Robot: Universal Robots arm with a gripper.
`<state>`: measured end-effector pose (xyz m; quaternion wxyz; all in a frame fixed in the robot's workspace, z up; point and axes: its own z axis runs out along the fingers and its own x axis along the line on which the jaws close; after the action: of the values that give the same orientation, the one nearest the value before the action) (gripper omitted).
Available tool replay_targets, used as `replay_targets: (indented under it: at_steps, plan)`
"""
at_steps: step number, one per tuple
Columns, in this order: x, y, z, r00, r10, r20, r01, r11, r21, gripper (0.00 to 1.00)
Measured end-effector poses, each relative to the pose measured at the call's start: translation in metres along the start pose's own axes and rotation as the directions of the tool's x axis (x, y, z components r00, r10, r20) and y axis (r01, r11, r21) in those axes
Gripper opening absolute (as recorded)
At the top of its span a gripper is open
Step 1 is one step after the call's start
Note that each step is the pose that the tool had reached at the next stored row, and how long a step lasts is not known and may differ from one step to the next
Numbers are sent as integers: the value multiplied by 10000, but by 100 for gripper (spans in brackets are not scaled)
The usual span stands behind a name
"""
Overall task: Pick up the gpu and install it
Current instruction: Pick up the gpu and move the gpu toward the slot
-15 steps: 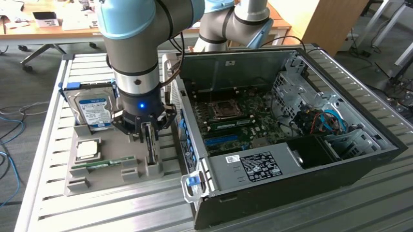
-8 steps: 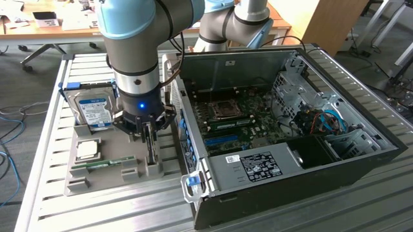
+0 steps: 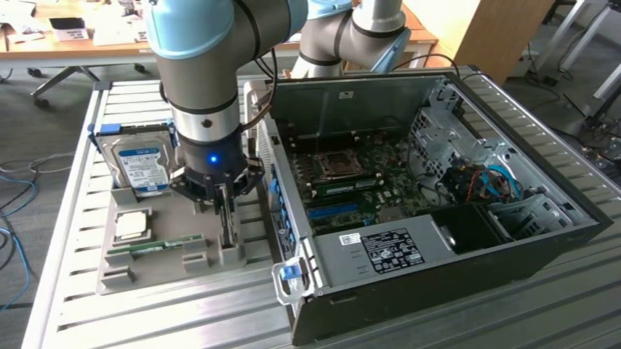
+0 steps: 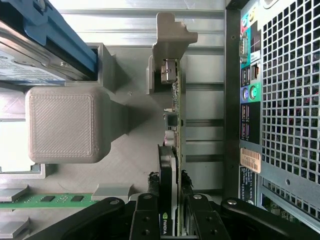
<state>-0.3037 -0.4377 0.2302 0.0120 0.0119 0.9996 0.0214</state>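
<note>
1. The gpu [image 4: 174, 120] stands on its long edge in a slot of the gray tray [image 3: 160, 273], seated there and not lifted.
2. The gripper [image 4: 168, 179] comes straight down on it. Its fingers [image 4: 148, 200] are drawn in narrow, one against each face of the card, clamping it.
3. In the wrist view the card's top edge runs clear from the fingers to a gray upright [image 4: 172, 35] at its far end.
4. One face of the card looks toward the rear grille of the case [image 4: 290, 75], with a strip of bare table between them. The other face looks across open tray floor to a square gray block [image 4: 62, 125].
5. On the tray beyond the card, the RAM stick [image 3: 155, 247] lies flat and the hard drive [image 3: 141, 163] leans up at the back.
6. The case lies open on its side at the exterior view's right, just beside the tray, with the motherboard [image 3: 350, 182] exposed.
7. Tray and case sit on a slatted metal table [image 3: 145, 320].
8. Behind it is a wooden desk [image 3: 58, 47]. Loose cables [image 3: 14, 182] lie on the floor at the exterior view's left.
</note>
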Motion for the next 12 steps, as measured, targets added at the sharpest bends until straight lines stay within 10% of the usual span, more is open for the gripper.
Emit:
replay_targets:
  at_steps: [12]
  plan:
    - [0,0,0,10000,0,1,0,10000,0,27]
